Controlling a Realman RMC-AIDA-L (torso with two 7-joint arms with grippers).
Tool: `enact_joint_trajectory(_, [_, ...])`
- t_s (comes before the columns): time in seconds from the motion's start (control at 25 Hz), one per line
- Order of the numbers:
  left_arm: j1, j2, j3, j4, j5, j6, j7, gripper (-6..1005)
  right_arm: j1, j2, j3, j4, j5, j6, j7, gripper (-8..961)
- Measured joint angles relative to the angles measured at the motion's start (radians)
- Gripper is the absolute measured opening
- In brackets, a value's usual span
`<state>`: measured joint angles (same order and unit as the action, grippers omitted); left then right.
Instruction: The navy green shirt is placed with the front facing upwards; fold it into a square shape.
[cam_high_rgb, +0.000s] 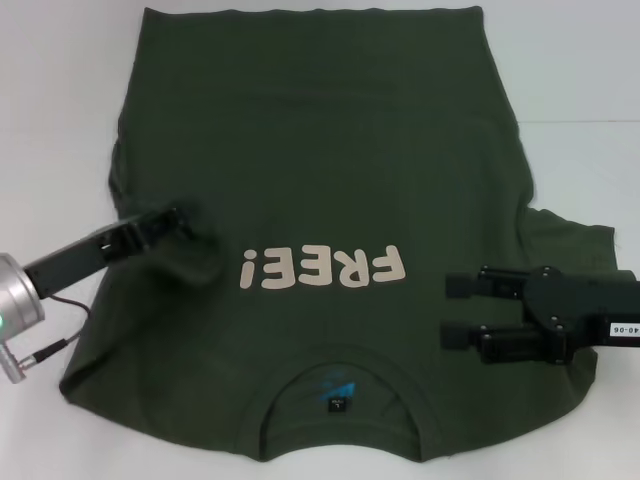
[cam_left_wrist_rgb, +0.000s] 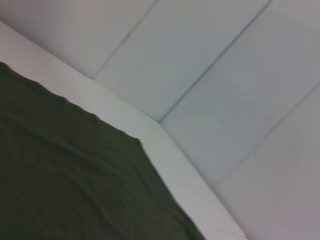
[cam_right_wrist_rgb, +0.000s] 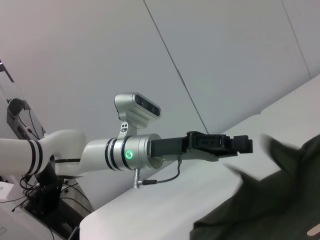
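On table (cam_high_rgb: 580, 80): navy green shirt (cam_high_rgb: 330, 180) flat | L pincer (cam_high_rgb: 180, 222) nearly shut above shirt | R pincer (cam_high_rgb: 460, 310) agape above shirt

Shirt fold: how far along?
Early. Navy green shirt lies front up; its left sleeve is apparently already tucked in, the right sleeve still out flat. Left pincer is at the left edge; right pincer, open, hovers over the right side. The square folds remain.

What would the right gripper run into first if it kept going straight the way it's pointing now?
The right gripper, fingers apart, points across the navy green shirt toward the cream "FREE!" lettering. Going straight, it would probably pass just below the lettering over bare shirt fabric; its height above the cloth is unclear, so it might drag the fabric first.
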<state>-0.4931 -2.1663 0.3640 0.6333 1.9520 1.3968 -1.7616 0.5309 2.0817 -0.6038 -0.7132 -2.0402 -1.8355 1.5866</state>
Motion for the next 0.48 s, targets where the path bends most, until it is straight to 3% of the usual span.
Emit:
enact_joint_trajectory(0.36, [0.006,0.004,-0.001,-0.023,-0.060,0.060,0.096,313,-0.003,-0.003,0.007,0.000,0.000,-0.003,0.002,906])
enact_joint_trajectory(0.48, [0.011,0.004,-0.005,-0.023,-0.073,0.071,0.109,443,-0.003,-0.003,0.011,0.000,0.000,-0.003,0.006,906])
